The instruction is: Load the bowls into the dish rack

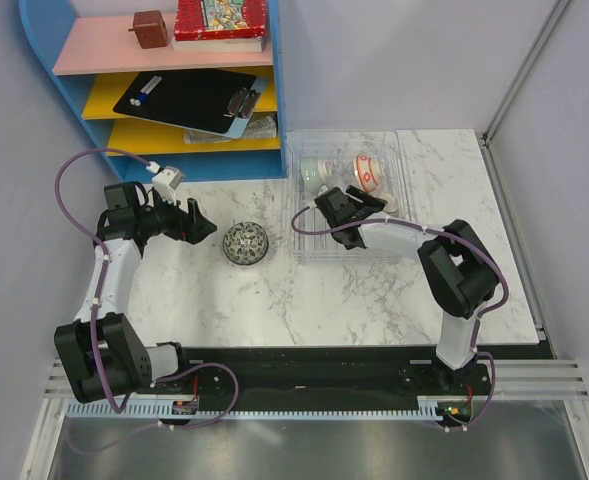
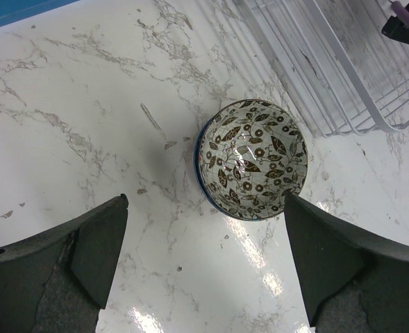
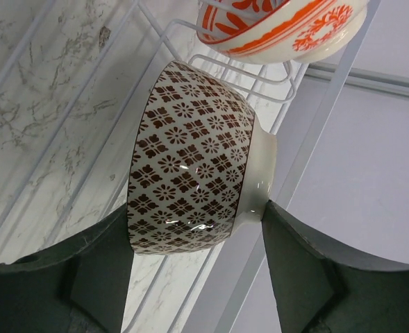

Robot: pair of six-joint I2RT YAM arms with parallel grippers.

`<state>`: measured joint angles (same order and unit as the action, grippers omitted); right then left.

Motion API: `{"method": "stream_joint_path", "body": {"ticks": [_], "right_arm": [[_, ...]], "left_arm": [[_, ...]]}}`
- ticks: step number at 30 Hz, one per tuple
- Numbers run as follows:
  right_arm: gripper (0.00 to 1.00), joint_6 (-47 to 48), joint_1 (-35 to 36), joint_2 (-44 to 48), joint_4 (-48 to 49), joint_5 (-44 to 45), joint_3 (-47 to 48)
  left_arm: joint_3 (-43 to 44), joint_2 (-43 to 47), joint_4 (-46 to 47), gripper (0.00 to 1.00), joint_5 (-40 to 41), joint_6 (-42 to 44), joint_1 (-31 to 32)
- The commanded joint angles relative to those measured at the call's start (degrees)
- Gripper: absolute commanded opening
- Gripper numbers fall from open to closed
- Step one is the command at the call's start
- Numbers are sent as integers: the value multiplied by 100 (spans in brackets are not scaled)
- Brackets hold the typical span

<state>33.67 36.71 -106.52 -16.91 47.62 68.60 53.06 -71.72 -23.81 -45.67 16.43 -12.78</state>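
Right wrist view: brown bowl (image 3: 190, 152) on edge inside rack (image 3: 190, 66), mouth toward the left of the picture, foot toward the right, so the mouth-to-foot axis runs roughly level and across the jaws. Pinched by right gripper (image 3: 194, 229), one finger on the rim side and the other at the foot, clenched on it with no gap showing. Glazed ceramic, judging by the shine: stiff, probably brittle, slick under the pads, fairly heavy for its size. Best taken as here, across rim and foot, or by pinching the wall over the rim; best eased against the wires and not dropped. Just beyond, orange bowl (image 3: 280, 28), tilted in the same rack, near the brown one; contact between them cannot be told. Farther out, left wrist view: leaf bowl (image 2: 251, 159) upright on table (image 2: 86, 104), mouth up, axis vertical, near the rack's edge but apart from it. Same handling likely: hard, smooth, chippable, with the rim the obvious place to grip. To one side of it hovers left gripper (image 2: 205, 201), jaws spread wide to either side, holding nothing.
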Motion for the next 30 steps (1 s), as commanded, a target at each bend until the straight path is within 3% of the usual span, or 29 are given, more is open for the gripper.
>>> {"method": "stream_joint_path", "body": {"ticks": [1,4,5,8,14,30], "right_arm": [[2,324,-6,-220,196,538,391],[13,412,-6,-404,196,591,435],[33,438,-6,-439,188,600,435],[66,474,12,-536,126,626,426],[97,272,64,-493,-242,442,461],[98,-98,47,-238,-1842,-429,1270]], "left_arm": [[-23,18,166,100,-188,98,-32],[-24,18,158,100,-179,106,-32],[-24,1,158,100,-179,106,-32],[-24,1,166,100,-162,106,-23],[-15,-17,167,100,-170,115,-23],[-50,71,167,100,-135,98,-23]]}}
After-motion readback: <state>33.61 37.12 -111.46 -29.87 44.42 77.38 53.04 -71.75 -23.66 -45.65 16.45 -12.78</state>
